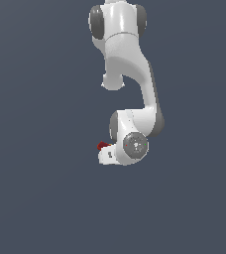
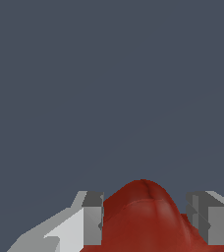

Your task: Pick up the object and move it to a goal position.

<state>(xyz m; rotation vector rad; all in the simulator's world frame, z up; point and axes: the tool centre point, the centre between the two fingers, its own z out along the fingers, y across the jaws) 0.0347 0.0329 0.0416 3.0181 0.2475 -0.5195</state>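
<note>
Here, a single simulated moment is shown, with the object between the fingers of the arm.

Risk: a slip is judged the main hazard. The object is rounded where it is seen, so a hold on a curved face could be lost if the arm is swung quickly toward the goal.

Cause: in the wrist view the dark pads are seen close beside the red body on both sides, but firm contact cannot be confirmed, since the lowest part of the picture is cut off.

Second risk: the goal position is not marked in either view, so a wrong release point cannot be ruled out.

Hand: the gripper is seen partly closed, its fingers drawn in around the red body. Whether the body is truly clamped cannot be told from these pictures.

Object's look: a deep red, smooth, domed mass is shown in the wrist view, with a faint crease near its crest. No slim handle can be made out; it is hidden or out of frame.

Object's place: in the exterior view only a small red patch is seen, just beside the white wrist housing, on the exterior view's left of it.

Surroundings: a plain grey-blue ground is seen throughout; whether the object is lifted off it cannot be judged.
</note>
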